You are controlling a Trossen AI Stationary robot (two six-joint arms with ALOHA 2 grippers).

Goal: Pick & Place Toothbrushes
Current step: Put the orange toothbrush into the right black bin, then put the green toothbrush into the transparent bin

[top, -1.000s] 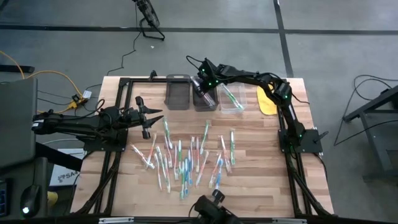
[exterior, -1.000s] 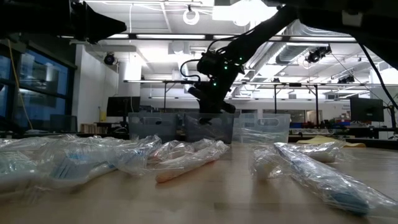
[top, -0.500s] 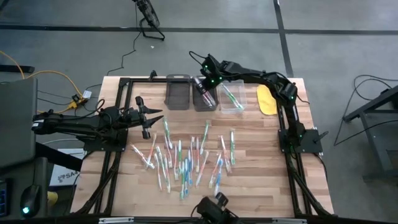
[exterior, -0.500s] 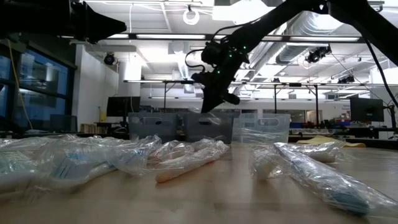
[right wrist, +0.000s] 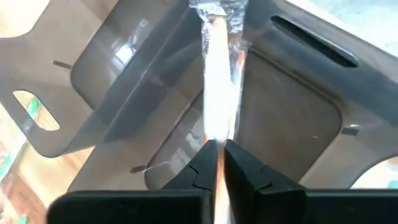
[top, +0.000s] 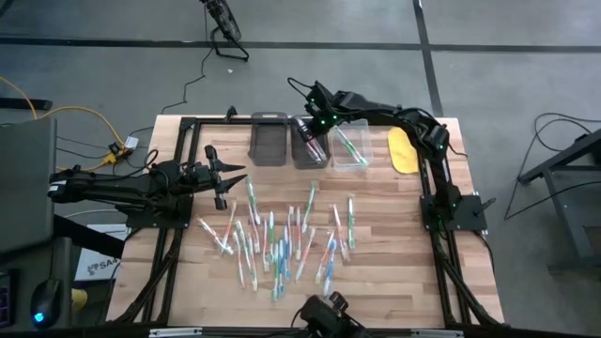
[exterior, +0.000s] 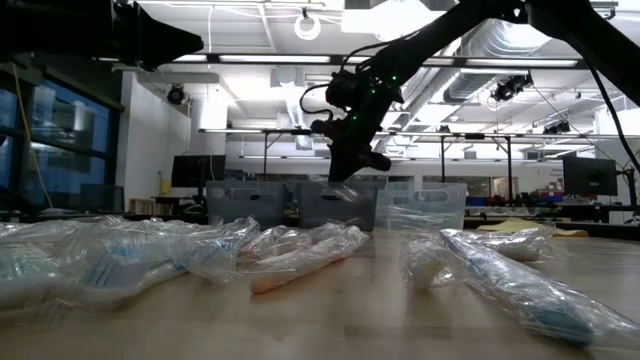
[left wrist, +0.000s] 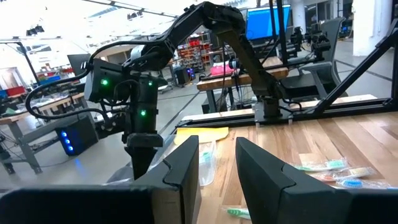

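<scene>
Many wrapped toothbrushes (top: 282,239) lie loose on the wooden table's middle, and they show close up in the low view (exterior: 300,250). At the far edge stand three bins: a dark one (top: 268,141), a grey middle one (top: 310,152) and a clear one (top: 349,150) with green toothbrushes in it. My right gripper (right wrist: 217,144) hangs over the middle bin (right wrist: 292,124), slanting down, shut on one wrapped orange-white toothbrush (right wrist: 217,81). It shows above the bins in the low view (exterior: 348,172). My left gripper (left wrist: 217,158) waits at the table's left (top: 225,178), open and with nothing between its fingers. My right gripper pinches the wrapped toothbrush near its middle between its two fingertips. The fingers slant down from the near right, and the toothbrush lies across the tips, sticking out on both sides, over the middle bin. Whether its far end (right wrist: 214,12) touches the bin, I cannot tell.
A yellow flat object (top: 402,150) lies right of the clear bin. Black frame rails (top: 183,150) run along the table's left and right sides. Bare wood lies between the bins and the toothbrush pile.
My right gripper has risen a little above the middle bin and rolled slightly, staying shut on the wrapped toothbrush. The loose toothbrushes and the left arm have kept still.
</scene>
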